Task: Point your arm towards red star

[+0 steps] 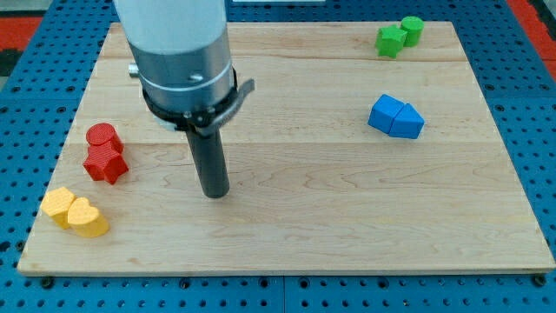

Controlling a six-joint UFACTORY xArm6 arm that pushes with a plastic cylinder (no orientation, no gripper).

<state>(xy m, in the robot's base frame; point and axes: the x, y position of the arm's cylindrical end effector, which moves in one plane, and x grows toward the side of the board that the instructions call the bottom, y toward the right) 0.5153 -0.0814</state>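
The red star [107, 163] lies near the board's left edge, touching a red cylinder-like block [102, 136] just above it. My tip [215, 193] rests on the wood to the right of the red star, roughly a hundred pixels away, at about the same height in the view. It touches no block.
Two yellow blocks, a hexagon-like one [59, 204] and a heart [88, 218], sit at the bottom left. Two blue blocks [395, 116] lie together at the right. Two green blocks [400, 36] sit at the top right. The wooden board [347, 217] lies on a blue pegboard.
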